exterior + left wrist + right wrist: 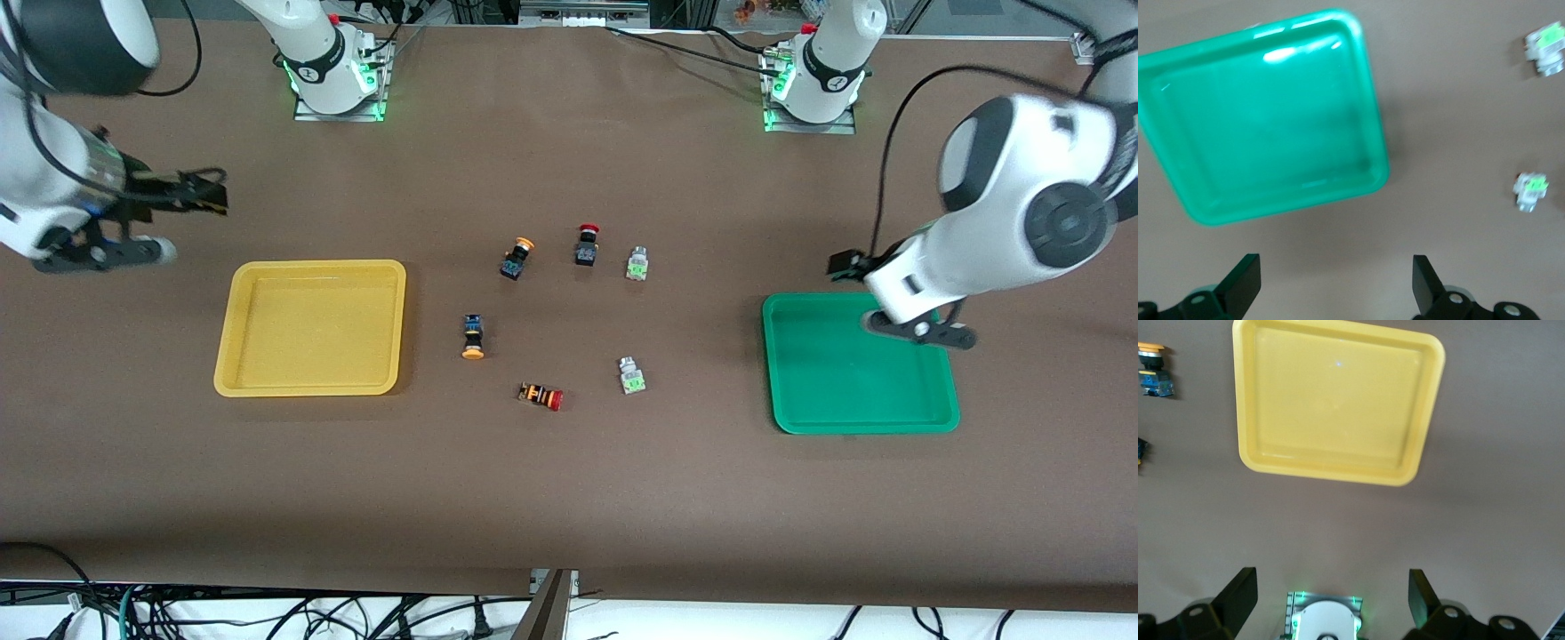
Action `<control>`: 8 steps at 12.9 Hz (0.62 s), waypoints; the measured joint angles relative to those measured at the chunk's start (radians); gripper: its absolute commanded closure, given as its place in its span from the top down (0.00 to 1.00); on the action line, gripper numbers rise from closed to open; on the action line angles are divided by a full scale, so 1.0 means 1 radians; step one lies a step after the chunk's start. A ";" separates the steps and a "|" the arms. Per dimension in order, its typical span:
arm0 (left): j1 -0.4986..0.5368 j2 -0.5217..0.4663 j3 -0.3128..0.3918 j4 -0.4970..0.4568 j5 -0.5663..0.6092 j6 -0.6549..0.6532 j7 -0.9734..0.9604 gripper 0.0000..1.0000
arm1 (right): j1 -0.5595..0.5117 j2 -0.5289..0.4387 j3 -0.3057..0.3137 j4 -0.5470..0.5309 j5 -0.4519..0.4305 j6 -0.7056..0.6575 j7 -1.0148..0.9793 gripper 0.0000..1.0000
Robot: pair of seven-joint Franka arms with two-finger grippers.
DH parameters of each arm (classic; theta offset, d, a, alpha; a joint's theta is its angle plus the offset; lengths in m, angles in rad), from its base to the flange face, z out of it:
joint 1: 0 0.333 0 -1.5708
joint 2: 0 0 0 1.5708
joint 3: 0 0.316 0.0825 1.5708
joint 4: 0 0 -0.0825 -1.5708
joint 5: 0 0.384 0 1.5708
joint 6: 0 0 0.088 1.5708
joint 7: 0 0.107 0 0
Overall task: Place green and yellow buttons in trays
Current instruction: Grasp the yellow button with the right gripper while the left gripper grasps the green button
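A: What's closest to the camera on the bench (569, 480)?

B: The orange-striped switch w/ a red cap (540, 396). Leave it, it's not for a tray. Just past it sit a green button (631, 376) and a yellow button (473, 337). Next row up: 2nd yellow button (516, 258), a black switch w/ a red cap (586, 244), and a 2nd green button (637, 264).

A: So how many?

B: 2 green, 2 yellow, 2 red-capped ones, 2 trays. Yellow tray (311, 327) is at the right arm's end, green tray (858, 364) at the left arm's end. Both have nothing in them yet.

A: And the arms?

B: Left gripper (1337, 283) hangs over the bench near the green tray's edge, fingers wide apart, holding nothing. Right gripper (1331, 599) is over the bench by the yellow tray, up toward its base, fingers also apart, nothing held.

A: Best way to do the 1st pick?

B: I'd guess each arm takes its own color. Left goes for a green one, they're nearer to it. Come straight down, fingers on the two flat sides of the body, not the cap, it may slip. The near green one lies tipped over, so turn the wrist to match. Keep off the red ones, esp. the black one, it's beside two good buttons. Lift, carry over the rim, let go low so it won't bounce out.
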 measured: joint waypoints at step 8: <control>-0.278 0.163 -0.008 -0.034 -0.067 0.251 -0.295 1.00 | 0.259 0.342 0.008 0.002 0.138 0.396 0.311 1.00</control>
